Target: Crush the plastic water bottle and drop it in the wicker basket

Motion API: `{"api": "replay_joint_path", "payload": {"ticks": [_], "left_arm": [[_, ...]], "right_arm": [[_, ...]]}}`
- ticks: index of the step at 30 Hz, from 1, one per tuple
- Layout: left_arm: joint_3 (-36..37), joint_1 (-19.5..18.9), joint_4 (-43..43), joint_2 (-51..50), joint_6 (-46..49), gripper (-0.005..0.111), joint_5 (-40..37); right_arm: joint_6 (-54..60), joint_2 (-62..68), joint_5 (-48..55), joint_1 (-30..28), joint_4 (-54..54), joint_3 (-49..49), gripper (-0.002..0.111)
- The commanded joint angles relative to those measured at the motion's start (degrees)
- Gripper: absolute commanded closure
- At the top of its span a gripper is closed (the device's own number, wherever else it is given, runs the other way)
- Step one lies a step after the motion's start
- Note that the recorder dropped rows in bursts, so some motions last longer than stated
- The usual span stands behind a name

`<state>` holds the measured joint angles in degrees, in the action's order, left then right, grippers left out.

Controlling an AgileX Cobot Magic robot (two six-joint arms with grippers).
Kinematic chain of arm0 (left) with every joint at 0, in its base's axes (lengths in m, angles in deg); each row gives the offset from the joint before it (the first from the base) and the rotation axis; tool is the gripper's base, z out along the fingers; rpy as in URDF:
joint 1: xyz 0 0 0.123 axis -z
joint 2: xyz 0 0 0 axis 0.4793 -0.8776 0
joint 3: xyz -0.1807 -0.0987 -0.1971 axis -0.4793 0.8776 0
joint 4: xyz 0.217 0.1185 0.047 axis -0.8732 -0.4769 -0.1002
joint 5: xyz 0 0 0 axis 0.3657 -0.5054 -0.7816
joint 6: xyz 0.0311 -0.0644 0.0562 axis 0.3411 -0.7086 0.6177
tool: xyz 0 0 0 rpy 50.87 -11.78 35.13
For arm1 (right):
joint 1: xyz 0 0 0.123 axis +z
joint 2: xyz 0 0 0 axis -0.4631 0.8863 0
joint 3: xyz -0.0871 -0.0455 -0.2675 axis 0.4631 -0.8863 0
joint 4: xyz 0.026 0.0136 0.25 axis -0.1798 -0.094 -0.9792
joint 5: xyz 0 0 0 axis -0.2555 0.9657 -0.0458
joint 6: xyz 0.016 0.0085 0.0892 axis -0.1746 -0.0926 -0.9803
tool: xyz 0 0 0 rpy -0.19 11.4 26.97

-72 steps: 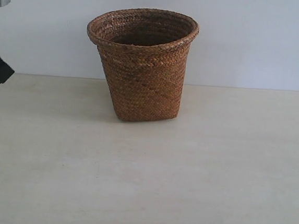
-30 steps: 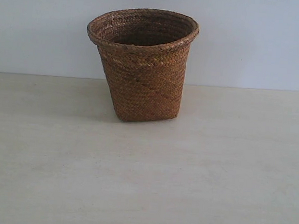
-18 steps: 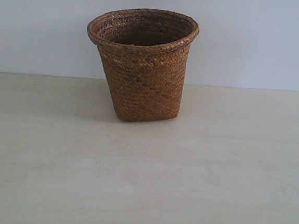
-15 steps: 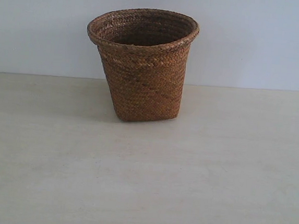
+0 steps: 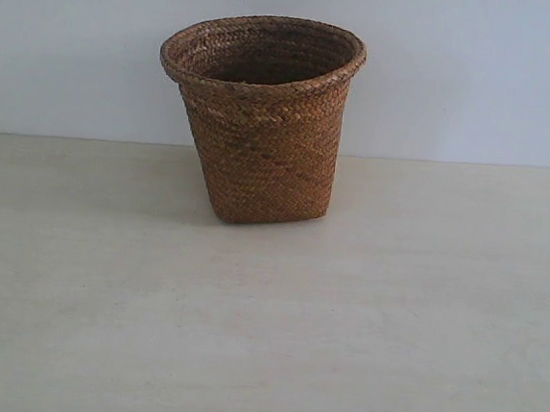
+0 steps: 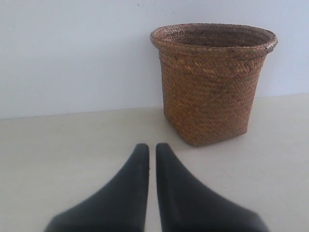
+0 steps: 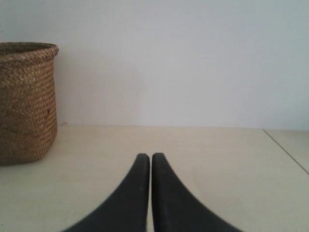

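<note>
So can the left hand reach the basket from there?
Probably yes. Only bare table lies between the left hand and the wicker basket; nothing blocks it.

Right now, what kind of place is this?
Probably a plain test setup rather than a lived-in room. A single wicker basket stands on a bare pale table, and behind it is a blank white wall.

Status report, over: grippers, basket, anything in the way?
Both shut, empty: left gripper, right gripper; wicker basket upright on table; plastic water bottle not in view; nothing in the way.
</note>
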<state>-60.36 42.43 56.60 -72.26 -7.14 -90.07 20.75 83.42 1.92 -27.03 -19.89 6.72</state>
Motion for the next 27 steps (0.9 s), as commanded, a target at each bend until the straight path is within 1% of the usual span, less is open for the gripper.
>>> {"api": "replay_joint_path", "payload": {"ticks": [1, 6, 16, 18, 21, 24, 27], "left_arm": [[0.3, 0.0, 0.3, 0.3, -0.7, 0.102, 0.9], [0.3, 0.0, 0.3, 0.3, -0.7, 0.102, 0.9], [0.3, 0.0, -0.1, 1.2, -0.1, 0.102, 1.3], [0.3, -1.3, -0.8, 4.8, 2.6, 0.102, -0.6], [0.3, -4.6, -0.6, 9.8, 2.5, 0.102, -5.8], [1.8, -6.5, -0.7, 12.5, 2.5, 0.102, -6.3], [4.8, -8.1, -0.6, 15.4, 2.0, 0.102, -5.5]], "right_arm": [[0.9, 0.1, -1.1, 0.1, -0.2, -2.4, 0.108], [-2.3, 0.1, 0.7, 0.1, -0.2, -2.4, 0.108], [-2.3, 0.1, 0.7, 0.1, -0.2, -2.4, 0.108], [-2.3, 0.1, 0.7, 0.1, -0.2, -2.4, 0.108], [-2.3, 0.1, 0.7, 0.1, -0.2, -2.4, 0.108], [-2.3, 0.1, 0.7, 0.1, -0.2, -2.4, 0.108], [-2.3, 0.1, 0.7, 0.1, -0.2, -2.4, 0.108]]}}
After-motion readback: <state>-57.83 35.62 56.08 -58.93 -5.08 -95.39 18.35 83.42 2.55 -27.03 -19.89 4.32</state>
